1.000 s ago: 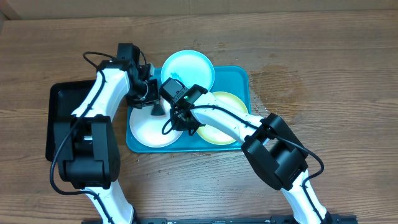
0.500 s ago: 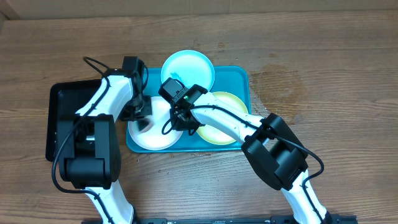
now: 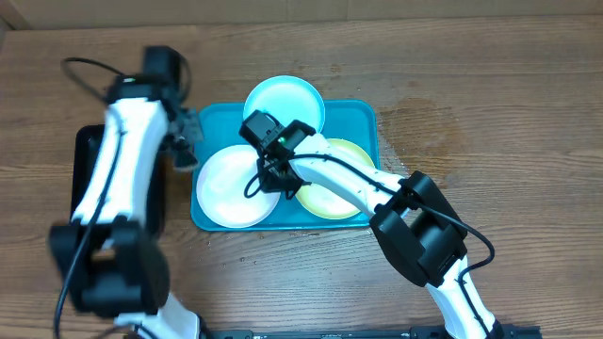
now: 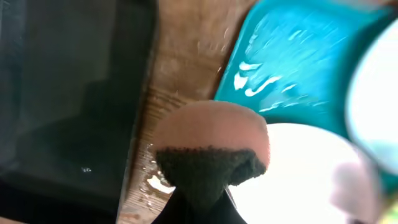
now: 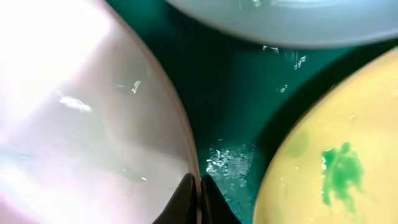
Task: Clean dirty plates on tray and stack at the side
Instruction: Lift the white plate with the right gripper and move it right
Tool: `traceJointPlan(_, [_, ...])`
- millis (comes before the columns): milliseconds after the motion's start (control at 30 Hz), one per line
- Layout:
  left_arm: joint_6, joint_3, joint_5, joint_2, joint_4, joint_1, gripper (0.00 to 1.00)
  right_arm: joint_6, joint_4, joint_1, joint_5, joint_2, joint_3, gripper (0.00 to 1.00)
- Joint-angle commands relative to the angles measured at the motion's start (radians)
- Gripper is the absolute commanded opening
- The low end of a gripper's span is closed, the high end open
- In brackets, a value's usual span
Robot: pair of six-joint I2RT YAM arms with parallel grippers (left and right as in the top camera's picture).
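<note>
At the right-hand rim of the white plate (image 5: 74,112), the right pincer (image 5: 199,198) is seen with its two dark fingertips drawn together on the plate's thin edge, so that the rim is clamped between them. Just beside the tips, a wet patch of the tray (image 5: 233,118) is exposed between three plates. The yellow-green plate (image 5: 348,118) lies to the right, marked by a green smear (image 5: 339,174), and the pale blue plate (image 5: 298,22) lies at the far side. In the overhead view, all three plates are shown on the teal tray. The white one is placed at the near left corner, the yellow-green one beside it toward the middle, and the pale blue one at the far edge, overhanging the rim. The left pincer (image 4: 194,210) is held above the strip of wooden counter (image 4: 177,56) at the tray's left rim, and it is clamped on a sponge (image 4: 211,134), whose pinkish body is backed by a dark scouring layer. The left arm is blurred in the overhead view. A black tray (image 4: 62,93) is set on the counter to the left of the teal tray, separated from it by bare wood.
</note>
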Motion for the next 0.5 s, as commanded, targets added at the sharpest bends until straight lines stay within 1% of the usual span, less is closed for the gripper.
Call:
traceJointPlan(0, [-0.022, 0.026, 0.189, -0.126, -0.033, 0.124, 0.04, -0.109, -0.055, 0.019, 0.111, -0.059, 0.127, 0.04])
traceJointPlan(67, [-0.022, 0.026, 0.211, -0.153, -0.063, 0.188, 0.05, -0.127, -0.120, 0.035, 0.242, -0.067, 0.199, 0.04])
traceJointPlan(100, [-0.023, 0.026, 0.211, -0.169, -0.084, 0.262, 0.04, -0.128, -0.190, 0.053, 0.373, -0.068, 0.270, 0.04])
traceJointPlan(200, [-0.097, 0.024, 0.214, -0.169, -0.104, 0.365, 0.04, -0.130, -0.314, 0.094, 0.594, -0.068, 0.388, 0.04])
traceJointPlan(267, [-0.129, 0.018, 0.214, -0.168, -0.110, 0.416, 0.04, -0.139, -0.368, 0.121, 0.695, -0.068, 0.443, 0.04])
traceJointPlan(367, [-0.177, 0.008, 0.214, -0.168, -0.116, 0.468, 0.04, -0.253, -0.422, 0.173, 0.801, -0.068, 0.501, 0.04])
traceJointPlan(467, [-0.178, 0.006, 0.204, -0.168, -0.118, 0.483, 0.04, -0.397, -0.436, 0.224, 0.895, -0.068, 0.518, 0.04])
